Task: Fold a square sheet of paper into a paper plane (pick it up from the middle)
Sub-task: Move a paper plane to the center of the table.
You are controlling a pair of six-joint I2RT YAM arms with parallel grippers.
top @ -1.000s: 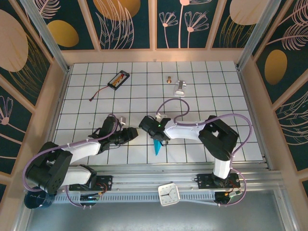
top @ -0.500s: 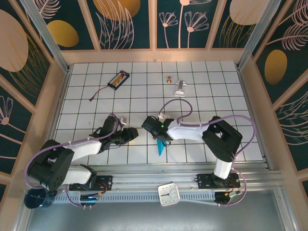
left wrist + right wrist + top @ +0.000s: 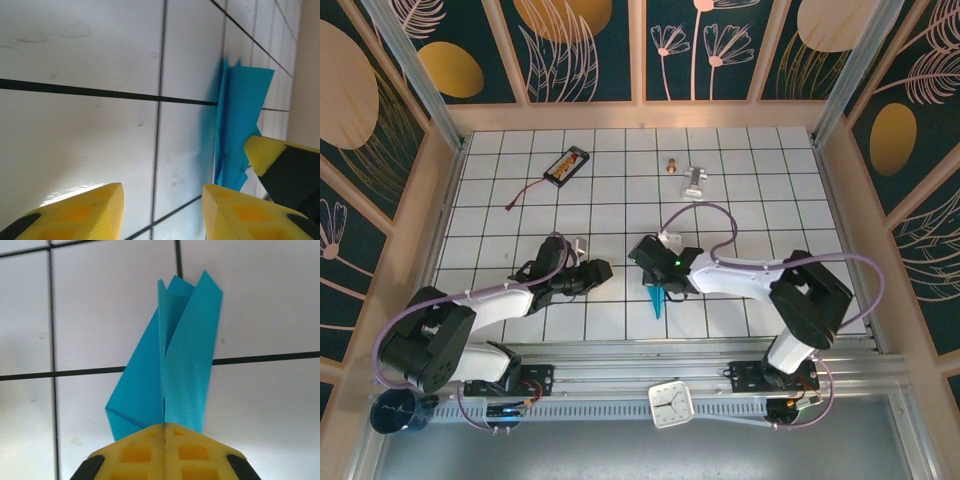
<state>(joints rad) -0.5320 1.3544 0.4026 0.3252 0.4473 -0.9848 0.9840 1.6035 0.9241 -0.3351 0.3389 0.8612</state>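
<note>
Nearest us, down by the arm bases, the small white clock (image 3: 671, 404) lies where it lay a second ago. The changes are just beyond it. Our right arm has swung its elbow out toward the right edge of the table (image 3: 760, 200), and the right gripper (image 3: 165, 432) has slid a short way to the right. Its jaws stood parted a second ago and have since come together. The paper plane (image 3: 657, 299) has shifted right with it and still lies in the near rows of tiles, its slim tip pointing back toward us. Our left gripper (image 3: 162, 192) has edged a little to the right and away from us.

In the right wrist view the yellow fingers (image 3: 135, 450) are clenched with no gap between them, and the plane's folded spine runs straight out of the seam where they meet. The blue flaps fan out to either side and lie across a black grid line.

In the left wrist view our left fingers (image 3: 85, 212) stand partly spread over bare white tile, grasping nothing. The plane lies ahead of them and off to the right, apart from both tips.

Farther out, in the far rows, the black battery pack (image 3: 567, 165) and the silver metal piece (image 3: 694, 180) lie well apart from both grippers, as before.
</note>
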